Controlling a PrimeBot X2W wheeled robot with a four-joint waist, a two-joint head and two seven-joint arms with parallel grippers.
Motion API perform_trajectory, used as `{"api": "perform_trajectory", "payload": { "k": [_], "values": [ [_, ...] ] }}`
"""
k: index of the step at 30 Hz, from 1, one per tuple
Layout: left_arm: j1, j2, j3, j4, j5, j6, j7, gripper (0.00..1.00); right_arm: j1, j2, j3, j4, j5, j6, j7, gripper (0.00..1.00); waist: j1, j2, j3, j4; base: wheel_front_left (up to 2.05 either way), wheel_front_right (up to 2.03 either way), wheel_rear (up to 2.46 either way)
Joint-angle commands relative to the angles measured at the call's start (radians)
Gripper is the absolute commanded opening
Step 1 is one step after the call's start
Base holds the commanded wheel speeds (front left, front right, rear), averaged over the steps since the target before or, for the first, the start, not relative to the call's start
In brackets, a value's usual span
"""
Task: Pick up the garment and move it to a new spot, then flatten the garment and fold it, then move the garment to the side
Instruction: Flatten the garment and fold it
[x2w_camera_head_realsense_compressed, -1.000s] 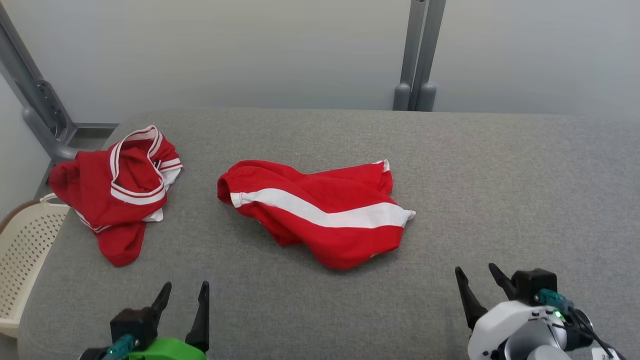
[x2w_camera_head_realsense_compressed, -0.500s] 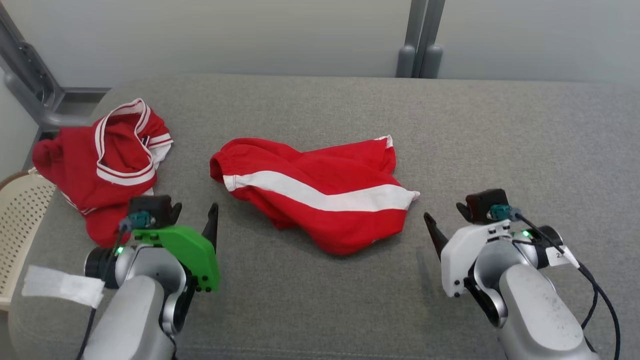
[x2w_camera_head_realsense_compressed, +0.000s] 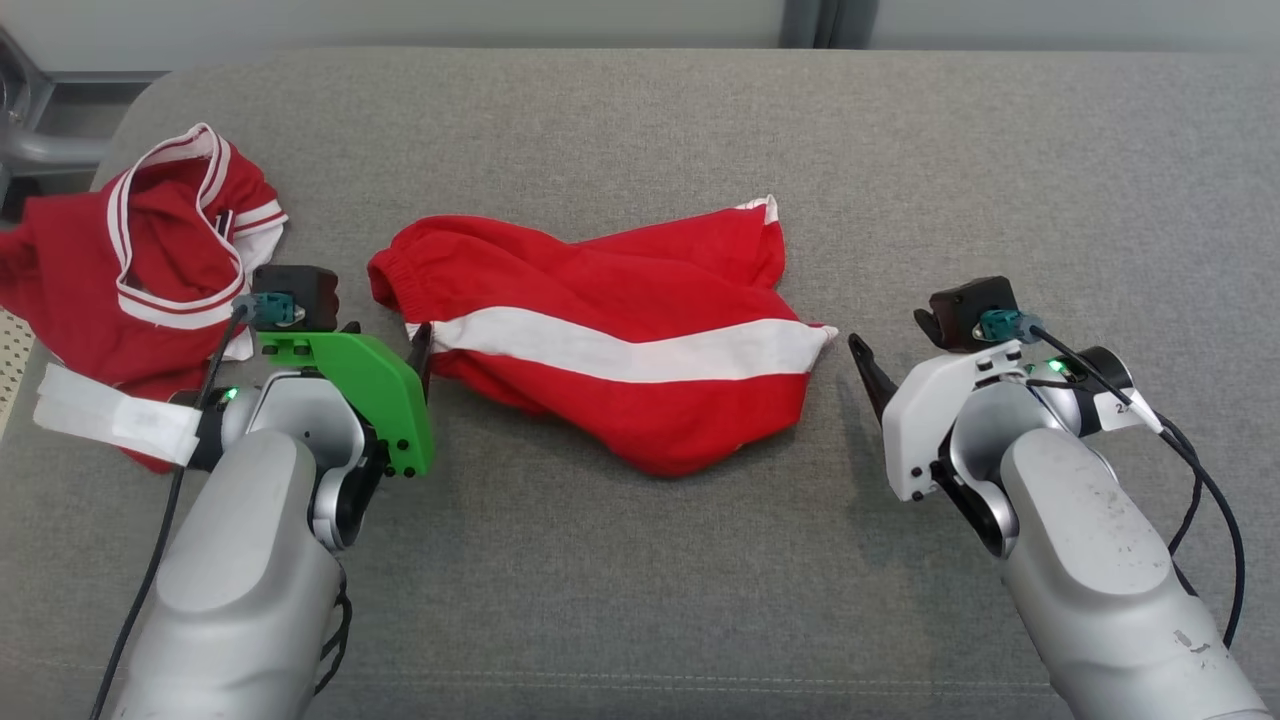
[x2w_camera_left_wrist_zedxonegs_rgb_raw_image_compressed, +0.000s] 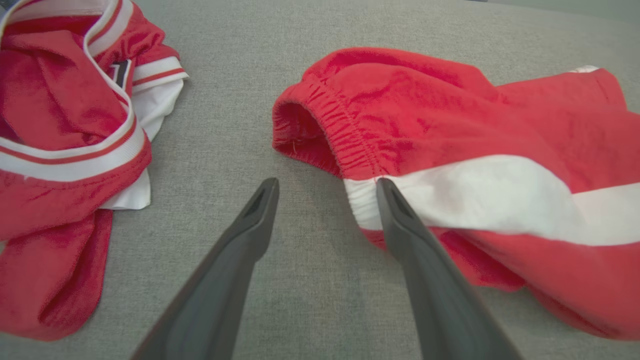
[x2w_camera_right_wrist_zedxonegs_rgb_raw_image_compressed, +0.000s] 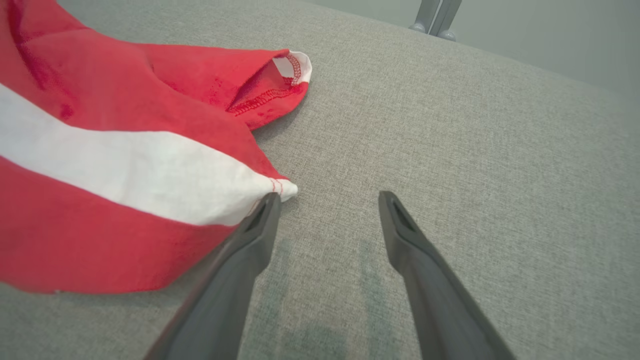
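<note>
The garment, red shorts (x2w_camera_head_realsense_compressed: 610, 300) with a broad white stripe, lies crumpled in the middle of the grey padded surface (x2w_camera_head_realsense_compressed: 640, 560). My left gripper (x2w_camera_head_realsense_compressed: 385, 332) stands open at its elastic waistband end. In the left wrist view the left gripper (x2w_camera_left_wrist_zedxonegs_rgb_raw_image_compressed: 326, 182) has one fingertip (x2w_camera_left_wrist_zedxonegs_rgb_raw_image_compressed: 387, 192) over the stripe's edge on the shorts (x2w_camera_left_wrist_zedxonegs_rgb_raw_image_compressed: 450, 110) and the other over bare fabric. My right gripper (x2w_camera_head_realsense_compressed: 890, 335) is open just right of the leg hem. In the right wrist view the right gripper (x2w_camera_right_wrist_zedxonegs_rgb_raw_image_compressed: 328, 196) has one fingertip (x2w_camera_right_wrist_zedxonegs_rgb_raw_image_compressed: 267, 205) at the white hem corner of the shorts (x2w_camera_right_wrist_zedxonegs_rgb_raw_image_compressed: 100, 125).
A second red garment with white trim (x2w_camera_head_realsense_compressed: 150, 250) lies bunched at the far left, close to my left arm, and appears in the left wrist view (x2w_camera_left_wrist_zedxonegs_rgb_raw_image_compressed: 60, 130) too. A cream basket (x2w_camera_head_realsense_compressed: 8, 345) peeks in at the left edge. Grey posts (x2w_camera_right_wrist_zedxonegs_rgb_raw_image_compressed: 435, 17) stand behind the surface.
The head camera has tilted down. Both arms have reached forward from the near edge, each open gripper now at one end of the shorts. The shorts lie as before.
</note>
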Motion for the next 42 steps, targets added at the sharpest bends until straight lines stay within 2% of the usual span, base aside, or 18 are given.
{"api": "perform_trajectory", "payload": {
  "k": [1, 6, 11, 14, 15, 17, 18, 19, 21, 22, 23, 30, 42],
  "values": [
    [-0.024, -0.007, 0.002, 0.01, -0.018, -0.009, 0.003, 1.0, -0.016, -0.007, 0.004, 0.012, 0.009, -0.001, -0.011, 1.0, 0.0, 0.0, 0.026, -0.007, 0.0, 0.0, 0.0],
    [-0.039, -0.024, 0.009, 0.037, -0.045, -0.029, 0.013, 1.0, -0.037, -0.014, 0.01, 0.042, 0.014, -0.001, -0.029, 1.0, 0.0, 0.0, 0.032, 0.0, 0.0, 0.0, 0.0],
    [-0.037, -0.033, 0.005, 0.063, -0.071, -0.028, 0.052, 1.0, -0.043, -0.015, 0.016, 0.071, 0.015, -0.001, -0.045, 1.0, 0.0, 0.0, 0.028, 0.006, 0.0, 0.0, 0.0],
    [-0.028, -0.042, 0.005, 0.068, -0.091, -0.039, 0.082, 0.84, -0.049, -0.012, 0.019, 0.081, 0.018, -0.001, -0.046, 1.0, 0.0, 0.0, 0.026, 0.008, 0.0, 0.0, 0.0],
    [-0.024, -0.045, 0.003, 0.071, -0.098, -0.042, 0.094, 0.75, -0.052, -0.012, 0.021, 0.084, 0.021, -0.001, -0.049, 1.0, 0.0, 0.0, 0.025, 0.008, 0.0, 0.0, 0.0],
    [-0.02, -0.049, 0.004, 0.066, -0.109, -0.051, 0.101, 0.74, -0.055, -0.011, 0.027, 0.089, 0.025, -0.001, -0.05, 1.0, 0.0, 0.0, 0.025, 0.008, 0.0, 0.0, 0.0],
    [-0.016, -0.053, 0.004, 0.067, -0.116, -0.051, 0.11, 0.7, -0.056, -0.013, 0.031, 0.091, 0.027, -0.001, -0.051, 1.0, 0.0, 0.0, 0.025, 0.008, 0.0, 0.0, 0.0],
    [-0.013, -0.053, 0.003, 0.066, -0.118, -0.051, 0.111, 0.65, -0.057, -0.015, 0.034, 0.094, 0.03, -0.001, -0.052, 1.0, 0.0, 0.0, 0.025, 0.008, 0.0, 0.0, 0.0],
    [-0.01, -0.051, 0.001, 0.066, -0.12, -0.047, 0.111, 0.34, -0.061, -0.018, 0.041, 0.096, 0.033, -0.001, -0.056, 1.0, 0.0, 0.0, 0.026, 0.008, 0.0, 0.0, 0.0],
    [-0.009, -0.052, -0.001, 0.066, -0.119, -0.046, 0.112, 0.14, -0.063, -0.02, 0.044, 0.098, 0.035, -0.001, -0.056, 1.0, 0.0, 0.0, 0.027, 0.008, 0.0, 0.0, 0.0],
    [-0.009, -0.053, -0.003, 0.065, -0.119, -0.044, 0.113, 0.0, -0.064, -0.021, 0.048, 0.097, 0.036, -0.001, -0.059, 1.0, 0.0, 0.0, 0.029, 0.009, 0.0, 0.0, 0.0],
    [-0.006, -0.058, -0.015, 0.06, -0.109, -0.035, 0.102, 0.0, -0.073, -0.03, 0.084, 0.106, 0.054, -0.001, -0.079, 1.0, 0.0, 0.0, 0.028, 0.022, 0.0, 0.0, 0.0],
    [-0.021, -0.08, -0.044, 0.072, -0.107, -0.035, 0.074, 0.0, -0.122, -0.024, 0.137, 0.236, 0.141, -0.001, -0.082, 1.0, 0.0, 0.0, 0.033, 0.066, 0.0, 0.0, 0.0]
  ]
}}
